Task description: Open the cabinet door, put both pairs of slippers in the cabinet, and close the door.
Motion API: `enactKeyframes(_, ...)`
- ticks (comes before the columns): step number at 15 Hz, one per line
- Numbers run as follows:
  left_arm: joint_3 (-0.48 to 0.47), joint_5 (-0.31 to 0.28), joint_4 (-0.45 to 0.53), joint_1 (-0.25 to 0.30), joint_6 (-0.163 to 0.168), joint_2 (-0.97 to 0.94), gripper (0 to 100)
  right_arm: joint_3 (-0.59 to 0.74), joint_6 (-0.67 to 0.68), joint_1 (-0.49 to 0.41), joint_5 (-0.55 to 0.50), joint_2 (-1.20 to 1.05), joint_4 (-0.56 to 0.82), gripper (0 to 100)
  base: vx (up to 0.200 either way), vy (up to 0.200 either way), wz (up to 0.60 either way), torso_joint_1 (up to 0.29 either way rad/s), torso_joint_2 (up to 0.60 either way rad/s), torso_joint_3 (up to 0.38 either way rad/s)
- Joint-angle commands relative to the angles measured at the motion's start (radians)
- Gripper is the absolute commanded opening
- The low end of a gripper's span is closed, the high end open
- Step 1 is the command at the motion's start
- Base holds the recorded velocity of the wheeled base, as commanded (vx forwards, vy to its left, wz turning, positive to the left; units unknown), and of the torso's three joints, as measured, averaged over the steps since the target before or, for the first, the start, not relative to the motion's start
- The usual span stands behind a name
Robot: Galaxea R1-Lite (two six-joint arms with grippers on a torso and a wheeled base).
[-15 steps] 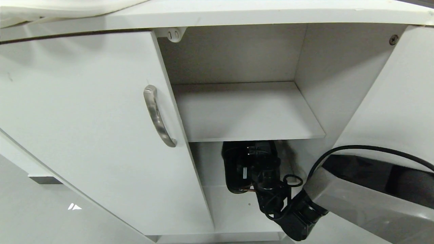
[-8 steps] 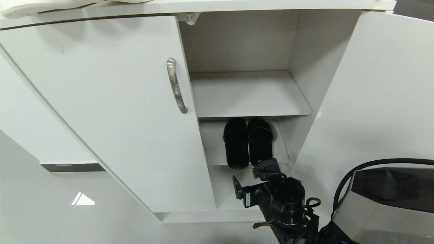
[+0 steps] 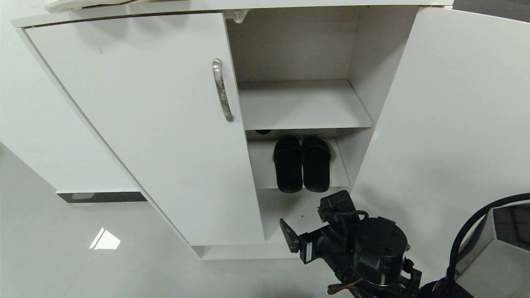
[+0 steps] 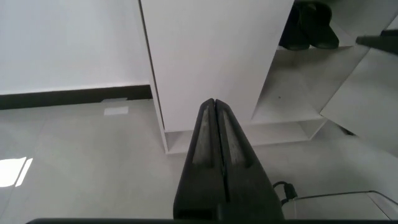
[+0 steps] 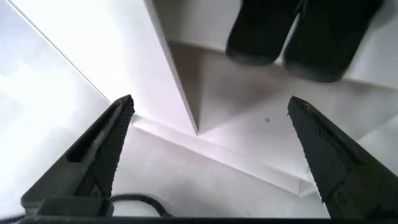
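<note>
Pale floor tiles [image 3: 62, 248] front a white two-door laminate cabinet [image 3: 290, 41]: your right pincer [image 3: 308, 217] hangs spread wide and empty, just short of one pair of black rubber slippers [image 3: 315, 163] on a shelf straight ahead of it. Your left pincer [image 4: 215, 106] is pressed closed on nothing. Count: two slippers on the shelf, one open door [image 3: 455, 103] beside the right pincer, one closed door [image 3: 145, 116], one brushed-metal handle [image 3: 222, 89]. Judged from this, one pair is stowed; next, fetch the second pair, then shut the door.
</note>
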Motion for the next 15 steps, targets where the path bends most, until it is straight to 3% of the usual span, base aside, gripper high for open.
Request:
enactKeyframes(1,0.0,0.0,0.0,0.0,0.0,0.001,0,0.006,0.001,-0.001,0.001,-0.026,0.001,100,0.0,0.0,0.0,0.0,0.0,0.0)
enactKeyframes(6,0.0,-0.001,0.0,0.0,-0.002,0.001,0,0.012,0.004,-0.002,0.003,-0.028,0.004,100,0.0,0.0,0.0,0.0,0.0,0.021)
enactKeyframes(15,0.0,-0.001,0.0,0.0,-0.002,0.001,0,0.027,0.006,-0.002,0.023,-0.031,-0.001,100,0.0,0.0,0.0,0.001,0.0,0.193)
